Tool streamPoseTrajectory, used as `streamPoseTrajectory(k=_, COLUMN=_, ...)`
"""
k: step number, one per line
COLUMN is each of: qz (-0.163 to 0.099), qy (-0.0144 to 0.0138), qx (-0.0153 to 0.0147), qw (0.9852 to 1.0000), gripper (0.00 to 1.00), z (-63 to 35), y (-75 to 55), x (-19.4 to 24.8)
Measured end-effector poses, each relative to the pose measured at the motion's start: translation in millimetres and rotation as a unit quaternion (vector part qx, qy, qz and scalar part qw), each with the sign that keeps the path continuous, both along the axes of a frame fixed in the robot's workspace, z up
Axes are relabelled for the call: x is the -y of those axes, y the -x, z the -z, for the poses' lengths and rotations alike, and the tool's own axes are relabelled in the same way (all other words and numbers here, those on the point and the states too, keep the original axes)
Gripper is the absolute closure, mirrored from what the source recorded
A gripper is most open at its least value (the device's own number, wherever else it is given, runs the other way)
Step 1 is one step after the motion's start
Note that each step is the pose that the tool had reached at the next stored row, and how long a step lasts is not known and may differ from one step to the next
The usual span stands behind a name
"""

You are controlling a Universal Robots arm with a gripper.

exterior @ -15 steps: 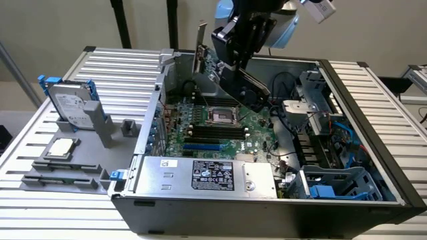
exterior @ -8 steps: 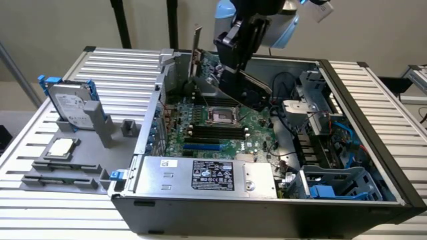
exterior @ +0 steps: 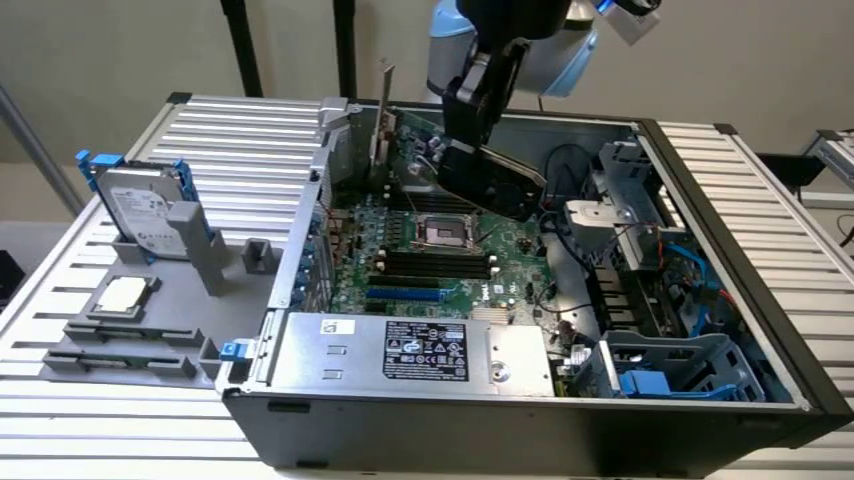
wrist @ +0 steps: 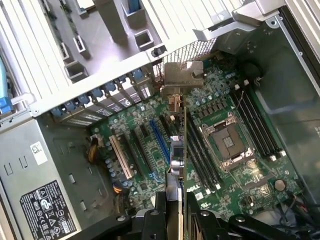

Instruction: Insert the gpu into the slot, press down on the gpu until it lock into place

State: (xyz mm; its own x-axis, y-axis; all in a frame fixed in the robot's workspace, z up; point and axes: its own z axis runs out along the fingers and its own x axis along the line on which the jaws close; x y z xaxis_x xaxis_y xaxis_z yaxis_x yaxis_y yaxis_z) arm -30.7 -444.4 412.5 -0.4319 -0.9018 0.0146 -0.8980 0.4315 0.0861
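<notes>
The end effector grips the gpu, which is tilted above the motherboard. In the exterior view, the slot lies at 7 o'clock from the gpu, apart from it.

The arm has rounded pale blue-grey joint caps around a black wrist section. Its gripper is matt black, built of flat linked bars joined by round pivot screws, with two narrow straight fingers.
</notes>
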Motion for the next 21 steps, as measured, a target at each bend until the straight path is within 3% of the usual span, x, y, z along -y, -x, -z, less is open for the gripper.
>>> streamPoseTrajectory(k=4, qz=-0.036, qy=-0.0044, qx=0.0012, qw=0.9994, gripper=0.73, z=2.8, y=0.0, x=0.0)
streamPoseTrajectory(k=9, qz=-0.081, qy=-0.0101, qx=0.0027, qw=0.9967, gripper=0.73, z=6.5, y=0.0, x=0.0)
streamPoseTrajectory(k=15, qz=-0.133, qy=-0.0169, qx=0.0049, qw=0.991, gripper=0.73, z=10.7, y=0.0, x=0.0)
streamPoseTrajectory(k=19, qz=-0.165, qy=-0.0199, qx=0.0087, qw=0.986, gripper=0.73, z=13.0, y=0.0, x=0.0)
streamPoseTrajectory(k=21, qz=-0.176, qy=-0.0215, qx=0.012, qw=0.984, gripper=0.73, z=14.0, y=0.1, x=0.1)
